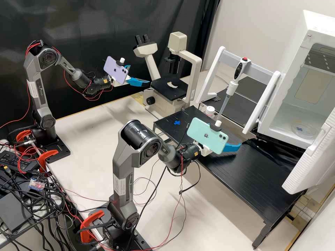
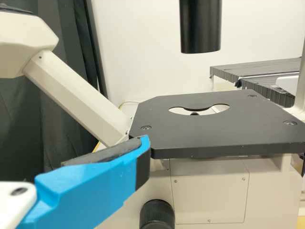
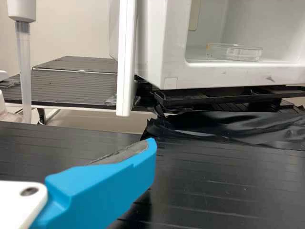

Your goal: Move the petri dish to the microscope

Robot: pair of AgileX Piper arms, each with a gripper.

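Observation:
The clear petri dish [image 1: 303,130] lies inside the white chamber at the right; the right wrist view also has the dish [image 3: 234,52] on the chamber floor. The microscope [image 1: 157,101] stands at the back with its black stage [image 1: 170,88] bare of any dish. My left gripper [image 1: 139,76] is open just left of that stage. In the left wrist view the left gripper [image 2: 141,144] is beside the stage [image 2: 219,131], holding nothing. My right gripper [image 1: 233,147], over the black bench before the chamber, is open and apart from the dish; the right gripper [image 3: 148,146] has its pad uncovered.
The chamber's door [image 1: 312,157] hangs open at the right. A pipette [image 1: 230,87] hangs on a white frame [image 1: 220,50] behind the black bench [image 1: 244,181]. A small white bottle [image 1: 209,111] stands near the pipette, and a blue cross [image 1: 177,122] marks the bench.

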